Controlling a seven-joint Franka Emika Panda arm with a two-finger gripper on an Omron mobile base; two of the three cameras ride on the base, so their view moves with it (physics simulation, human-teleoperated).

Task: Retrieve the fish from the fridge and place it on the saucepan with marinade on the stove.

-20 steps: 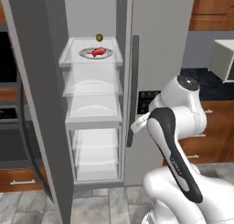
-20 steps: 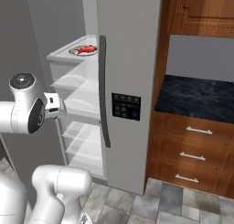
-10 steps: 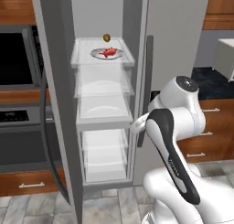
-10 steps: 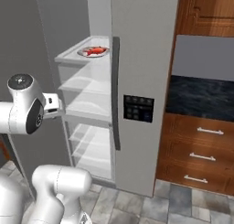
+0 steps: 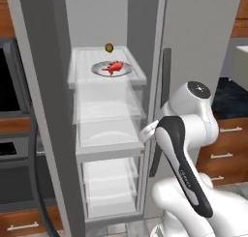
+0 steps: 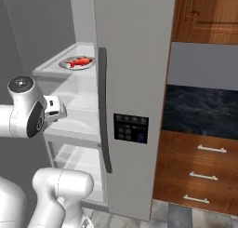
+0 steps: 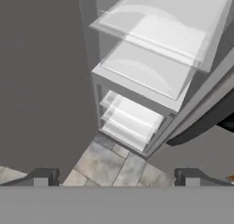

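Your fish [image 5: 114, 66] lies on a grey plate [image 5: 100, 69] on the top shelf [image 5: 137, 74] of the open fridge [image 6: 135, 59], with a small round fruit [image 5: 109, 48] just behind it. The tool [image 7: 116, 176] is spread wide and empty, low before the lower shelves, well apart from the fish. The fridge's open door [image 5: 36, 110] stands at your left.

no legible text anywhere

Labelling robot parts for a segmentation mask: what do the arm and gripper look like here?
The arm is glossy white with rounded, bulbous link shells, and a dark charcoal band runs along the forearm link with small pale lettering on it. The joint cap on top is white with a dark round centre. The gripper has two small dark grey, blocky finger tips. No loose cables are visible.
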